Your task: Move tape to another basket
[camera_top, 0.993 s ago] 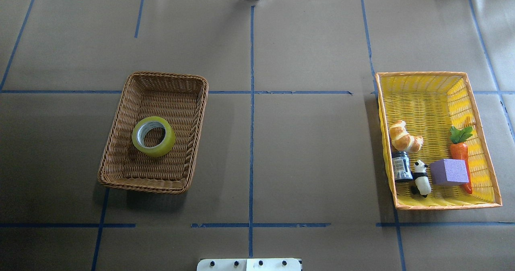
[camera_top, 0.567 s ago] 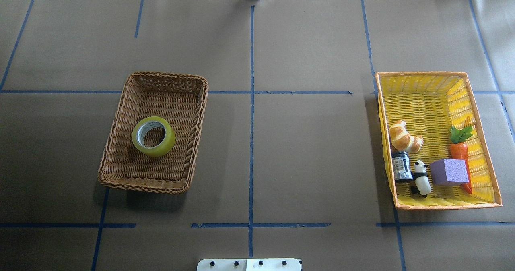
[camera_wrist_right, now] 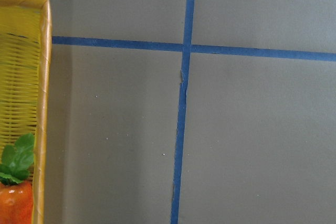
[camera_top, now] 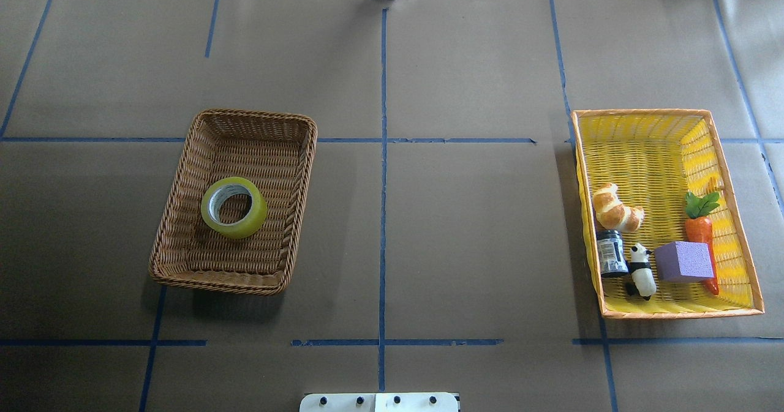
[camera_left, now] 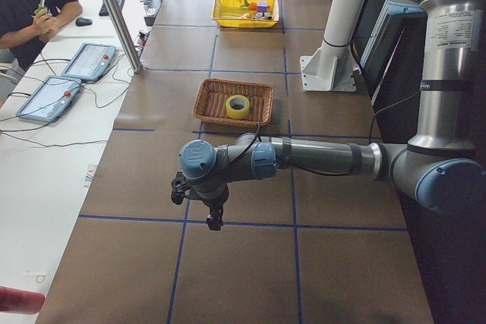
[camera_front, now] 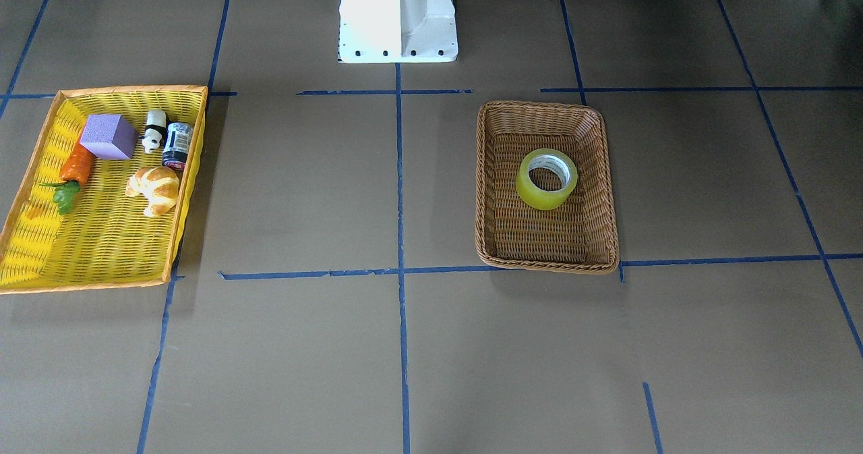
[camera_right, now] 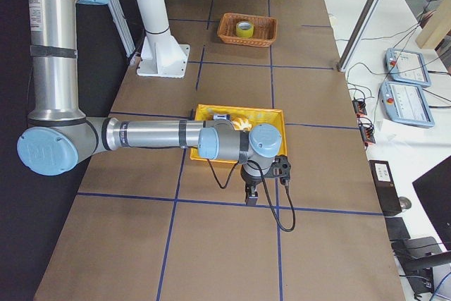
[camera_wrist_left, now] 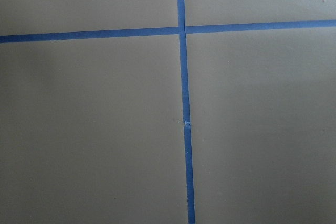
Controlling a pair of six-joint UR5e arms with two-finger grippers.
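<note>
Exterior left view first, nearest thing to me: the left gripper [camera_left: 215, 222] hangs high over bare table paper, holding nothing. It's too small here to say how far the jaws are apart, and its wrist cam only shows blue tape lines. Same deal for the right gripper [camera_right: 250, 198], parked just outside the yellow tray [camera_left: 228, 9] with nothing in it, and I can't tell its opening either.

Further along, the tape [camera_left: 238, 106] lies flat, hole up, around the middle of the wicker basket [camera_left: 203, 100], clear of the walls.

I'd guess it's light and stiff thanks to the cardboard core, but slick on the outer wrap. Best bet is one finger down the core and one outside, pinching the wall.
</note>
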